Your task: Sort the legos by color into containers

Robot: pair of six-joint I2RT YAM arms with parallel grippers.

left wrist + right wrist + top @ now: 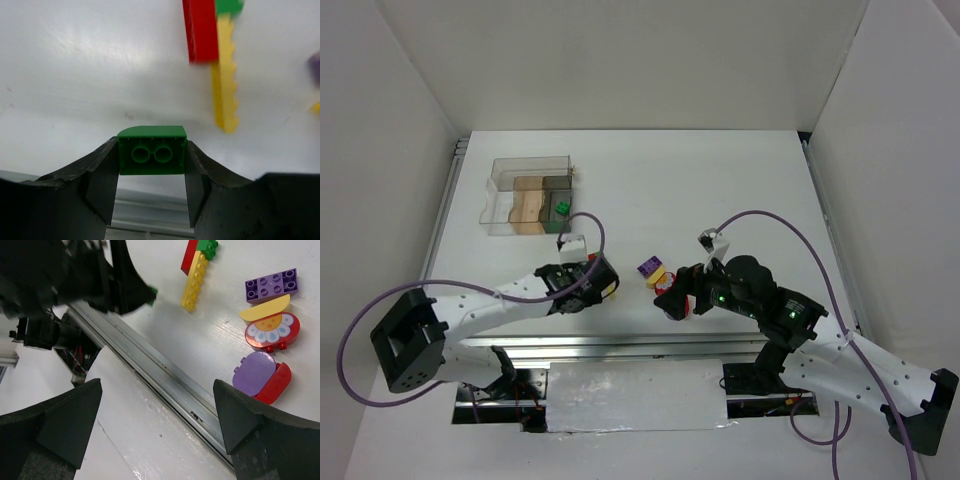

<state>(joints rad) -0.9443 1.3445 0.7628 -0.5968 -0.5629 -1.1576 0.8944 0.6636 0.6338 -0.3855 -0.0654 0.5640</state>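
My left gripper (152,145) is shut on a green brick (152,159), its underside facing the camera, just above the table. In the top view this gripper (584,280) is near the front edge. A red brick (201,30), a long yellow bar (225,80) and another green brick (229,6) lie together ahead of it. My right gripper (157,390) is open and empty over the table. Beside it lie a purple brick (271,285), a yellow half-disc (265,310), a red flower piece (272,331), a purple disc (254,374) and a red piece (276,385). The clear box (528,165) stands at the back left with a green lego (561,208) in its right compartment.
A metal rail (640,345) runs along the table's near edge and also shows in the right wrist view (165,372). Purple cables loop over both arms. White walls close the table in on three sides.
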